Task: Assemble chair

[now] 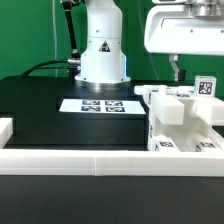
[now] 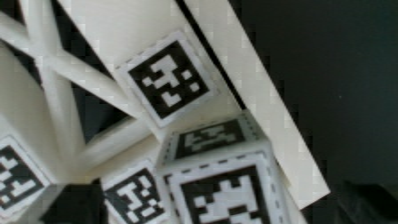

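The chair (image 1: 183,118) is a stepped cluster of white blocky parts with black-and-white tags, standing on the black table at the exterior view's right. A tagged post (image 1: 205,88) rises from its top. My gripper (image 1: 189,67) hangs just above this cluster, with one dark finger (image 1: 177,69) showing beside the post, and the post shows in the gap, which looks open. In the wrist view I see the white parts very close: a slanted slab with a tag (image 2: 169,80) and tagged blocks (image 2: 228,195) below it. My fingers show there at the bottom left and right.
A long low white rail (image 1: 90,160) runs along the table's front, with a short arm (image 1: 6,127) at the exterior view's left. The marker board (image 1: 101,104) lies flat before the arm's white base (image 1: 101,55). A green backdrop stands behind.
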Robot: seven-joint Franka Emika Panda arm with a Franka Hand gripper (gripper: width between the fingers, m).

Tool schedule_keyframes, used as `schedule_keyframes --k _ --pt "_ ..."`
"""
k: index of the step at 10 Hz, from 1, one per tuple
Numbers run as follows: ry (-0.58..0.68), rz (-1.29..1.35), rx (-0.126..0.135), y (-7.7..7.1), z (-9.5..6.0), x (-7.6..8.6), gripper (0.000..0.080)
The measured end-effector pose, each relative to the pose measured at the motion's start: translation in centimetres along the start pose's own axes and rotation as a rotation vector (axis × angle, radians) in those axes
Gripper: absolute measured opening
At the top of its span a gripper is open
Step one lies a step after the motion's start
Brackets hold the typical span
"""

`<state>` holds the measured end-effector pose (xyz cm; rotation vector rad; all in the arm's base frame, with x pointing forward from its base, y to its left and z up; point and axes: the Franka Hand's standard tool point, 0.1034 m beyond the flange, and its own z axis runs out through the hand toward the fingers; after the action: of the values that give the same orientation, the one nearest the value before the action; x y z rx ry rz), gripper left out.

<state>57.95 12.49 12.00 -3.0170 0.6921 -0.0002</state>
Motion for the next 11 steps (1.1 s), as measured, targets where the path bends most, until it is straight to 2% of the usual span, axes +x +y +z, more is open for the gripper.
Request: schedule_keyframes --k 3,4,5,6,7,11 --pt "0.007 -0.143 -0.003 0.21 -0.04 0.26 0.0637" --pt "0.007 -0.129 -0.003 0.21 -0.04 0.26 0.0466" --pt "0.007 -0.114 -0.003 0.22 -0.04 0.26 0.0466" --pt "0.007 -0.102 -0.003 0.22 -0.04 0.27 0.0281" --pt "0.007 -0.102 -0.003 0.23 -0.04 0.28 0.0284" --pt "0.007 0.187 -0.001 0.22 -0.03 0.26 0.0284"
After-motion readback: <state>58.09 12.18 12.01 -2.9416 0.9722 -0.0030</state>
